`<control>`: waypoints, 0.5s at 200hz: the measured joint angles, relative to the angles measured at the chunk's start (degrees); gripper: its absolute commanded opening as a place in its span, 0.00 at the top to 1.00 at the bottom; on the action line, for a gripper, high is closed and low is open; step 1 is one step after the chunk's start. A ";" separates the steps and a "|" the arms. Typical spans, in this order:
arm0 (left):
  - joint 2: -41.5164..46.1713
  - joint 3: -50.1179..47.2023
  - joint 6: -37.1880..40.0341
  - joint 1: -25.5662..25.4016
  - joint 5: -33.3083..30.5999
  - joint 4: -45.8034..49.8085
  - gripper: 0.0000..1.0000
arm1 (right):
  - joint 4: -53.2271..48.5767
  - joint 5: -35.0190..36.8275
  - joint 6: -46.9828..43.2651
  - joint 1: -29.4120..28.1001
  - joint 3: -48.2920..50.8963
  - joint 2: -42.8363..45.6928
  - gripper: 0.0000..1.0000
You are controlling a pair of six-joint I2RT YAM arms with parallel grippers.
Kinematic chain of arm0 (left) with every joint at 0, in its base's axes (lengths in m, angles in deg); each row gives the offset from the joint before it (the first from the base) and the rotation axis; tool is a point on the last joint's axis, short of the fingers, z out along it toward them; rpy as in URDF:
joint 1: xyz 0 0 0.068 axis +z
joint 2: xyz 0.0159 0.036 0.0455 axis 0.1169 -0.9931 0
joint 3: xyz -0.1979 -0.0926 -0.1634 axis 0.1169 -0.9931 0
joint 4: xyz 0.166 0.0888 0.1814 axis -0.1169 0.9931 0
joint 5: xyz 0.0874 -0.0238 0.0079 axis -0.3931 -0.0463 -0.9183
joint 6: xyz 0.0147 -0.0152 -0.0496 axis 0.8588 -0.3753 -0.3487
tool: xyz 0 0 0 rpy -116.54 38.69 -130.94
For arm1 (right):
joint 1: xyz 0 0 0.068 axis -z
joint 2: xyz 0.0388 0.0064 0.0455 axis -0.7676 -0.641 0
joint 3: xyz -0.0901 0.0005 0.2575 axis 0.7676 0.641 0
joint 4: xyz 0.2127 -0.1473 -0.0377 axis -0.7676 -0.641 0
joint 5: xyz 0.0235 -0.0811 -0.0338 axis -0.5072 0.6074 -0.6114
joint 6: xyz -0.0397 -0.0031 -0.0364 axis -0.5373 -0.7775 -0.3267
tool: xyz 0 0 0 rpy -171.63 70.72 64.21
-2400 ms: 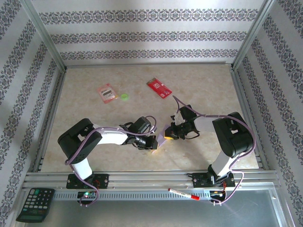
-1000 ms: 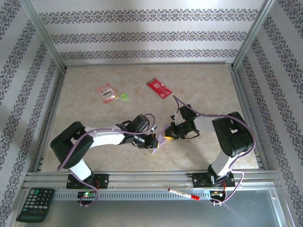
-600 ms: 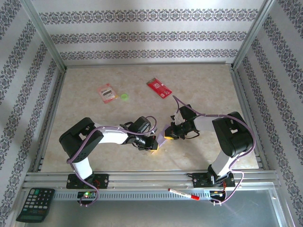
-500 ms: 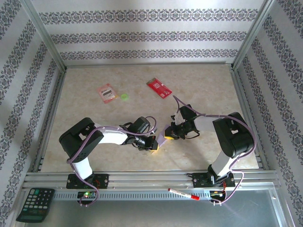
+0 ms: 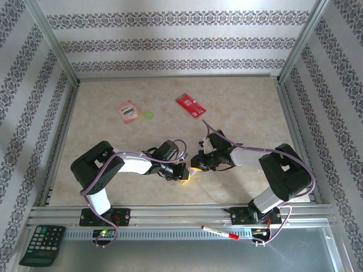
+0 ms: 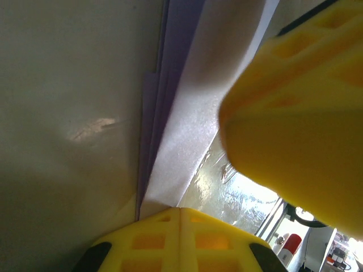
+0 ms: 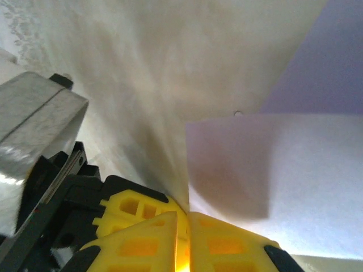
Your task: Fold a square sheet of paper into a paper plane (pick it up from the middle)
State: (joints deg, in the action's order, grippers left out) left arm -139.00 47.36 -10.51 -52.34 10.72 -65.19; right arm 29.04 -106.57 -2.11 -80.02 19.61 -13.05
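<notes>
L fingers [image 6: 153,243] clamped tight on the folded lilac sheet [image 6: 193,113], which runs straight out from btwn them, R fingers [image 7: 142,238] just beyond, slightly open and not gripping the sheet, all low over the worktop [image 5: 113,136], red card [image 5: 190,105] well beyond both.

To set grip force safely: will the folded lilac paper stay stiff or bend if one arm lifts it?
Likely stiff along its creases: the folded lilac paper shows several stacked layers. It looks thin, so free parts may flop, and hard squeezing may crumple it.
</notes>
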 measured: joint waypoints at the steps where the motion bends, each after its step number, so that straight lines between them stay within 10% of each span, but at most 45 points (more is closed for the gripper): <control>1: 0.00 0.00 0.00 0.00 0.00 0.00 1.00 | 0.02 0.02 0.00 0.00 0.00 -0.09 0.88; 100: 0.00 -0.42 0.04 0.00 -0.24 -1.16 1.00 | -0.02 -4.02 -4.17 9.20 0.02 -5.01 0.92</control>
State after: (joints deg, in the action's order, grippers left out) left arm -139.00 46.94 -10.47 -52.34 10.48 -66.35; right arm 29.02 -110.59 -6.29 -70.82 19.63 -18.05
